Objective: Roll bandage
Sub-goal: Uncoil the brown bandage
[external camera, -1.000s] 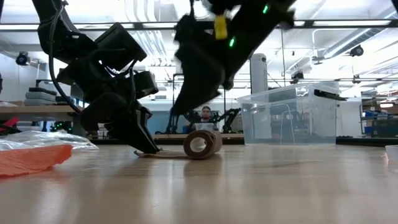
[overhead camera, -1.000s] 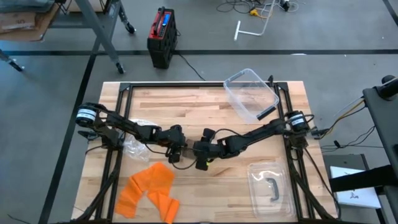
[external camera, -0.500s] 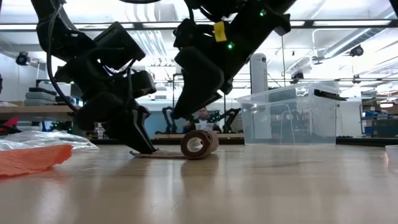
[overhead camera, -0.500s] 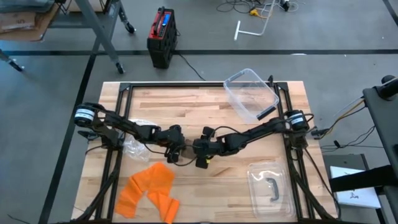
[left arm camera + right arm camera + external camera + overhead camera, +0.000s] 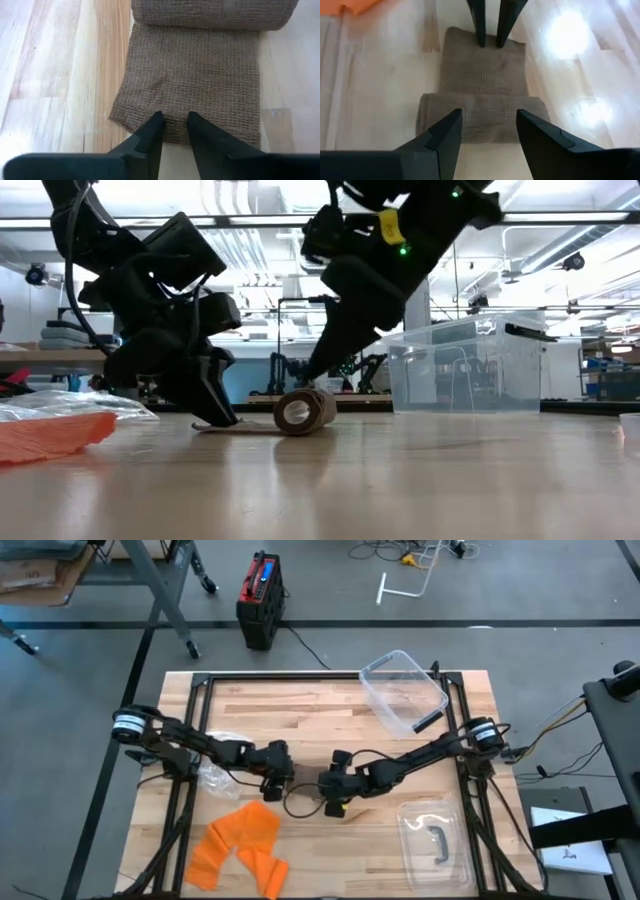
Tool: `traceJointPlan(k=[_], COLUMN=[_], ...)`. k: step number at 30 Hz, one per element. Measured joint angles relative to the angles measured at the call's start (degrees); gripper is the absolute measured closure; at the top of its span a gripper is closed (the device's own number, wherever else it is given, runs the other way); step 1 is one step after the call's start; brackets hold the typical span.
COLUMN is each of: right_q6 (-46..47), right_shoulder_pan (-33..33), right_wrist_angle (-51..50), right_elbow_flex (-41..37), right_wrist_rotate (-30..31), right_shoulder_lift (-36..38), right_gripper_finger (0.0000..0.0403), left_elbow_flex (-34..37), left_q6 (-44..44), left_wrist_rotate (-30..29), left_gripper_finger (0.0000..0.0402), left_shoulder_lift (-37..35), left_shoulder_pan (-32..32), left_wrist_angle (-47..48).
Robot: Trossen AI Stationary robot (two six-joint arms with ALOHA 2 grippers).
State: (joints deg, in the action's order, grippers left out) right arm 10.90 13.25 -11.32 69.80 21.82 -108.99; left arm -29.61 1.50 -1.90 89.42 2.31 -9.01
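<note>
Your bandage (image 5: pixel 300 411) lies near the middle of the wooden worktop (image 5: pixel 330 710), partly rolled: a brown roll with a flat loose tail running from it toward the left arm. In the low view the roll rests on the wood with its open end facing the camera, and the tail lies flat to its left.

Your left pincer (image 5: pixel 174 120) has its two dark tips down on the far end of that tail, just inside the cloth's edge. The tips stand close together with only a narrow slit between them, and nothing shows caught in that slit; they press on the flat cloth rather than pinch it. The right wrist view shows the same pair of tips standing on the tail's end beyond the roll.

Your right pincer (image 5: pixel 486 131) is spread, one finger toward each end of the roll, and sits just over the roll's near side. In the low view it comes down at a slant to the top of the roll. Whether the fingers actually touch the cloth, you cannot tell from these views.

Around the work: a clear plastic bin (image 5: pixel 404 690) stands at the far right of the worktop, its lid (image 5: pixel 434 840) lies flat at the near right, an orange cloth (image 5: pixel 238 845) is spread at the near left, and a crumpled clear bag (image 5: pixel 214 775) sits just beyond it beside the left arm.
</note>
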Motion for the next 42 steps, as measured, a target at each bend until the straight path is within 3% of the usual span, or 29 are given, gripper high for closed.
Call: traceJointPlan(k=[6, 18, 26, 35, 42], right_q6=[0.0, 1.1, -3.0, -3.3, -3.5], right_shoulder_pan=[0.6, 0.6, 0.6, 0.6, 0.6], right_wrist_angle=[0.7, 16.6, 25.3, 26.8, 27.0], right_elbow_flex=[-2.1, -11.7, -12.0, -12.1, -12.1], right_wrist_rotate=[2.3, 2.3, 2.4, 2.4, 3.7], right_shoulder_lift=[2.8, 6.8, 7.1, 7.1, 6.9], right_gripper_finger=[0.022, 0.022, 0.022, 0.022, 0.022], left_elbow_flex=[1.9, 9.3, 10.8, 11.9, 10.7], left_q6=[0.5, -3.1, -5.2, -7.8, -9.6], left_wrist_rotate=[-0.1, 4.7, 6.6, 8.6, 13.5], left_gripper_finger=[0.0272, 0.0219, 0.0234, 0.0237, 0.0201], left_shoulder_lift=[-2.1, -8.5, 1.0, 12.1, 17.5], left_shoulder_pan=[0.0, -0.1, -0.3, -2.0, -4.6], left_wrist_angle=[-2.4, -23.4, -42.0, -59.5, -62.9])
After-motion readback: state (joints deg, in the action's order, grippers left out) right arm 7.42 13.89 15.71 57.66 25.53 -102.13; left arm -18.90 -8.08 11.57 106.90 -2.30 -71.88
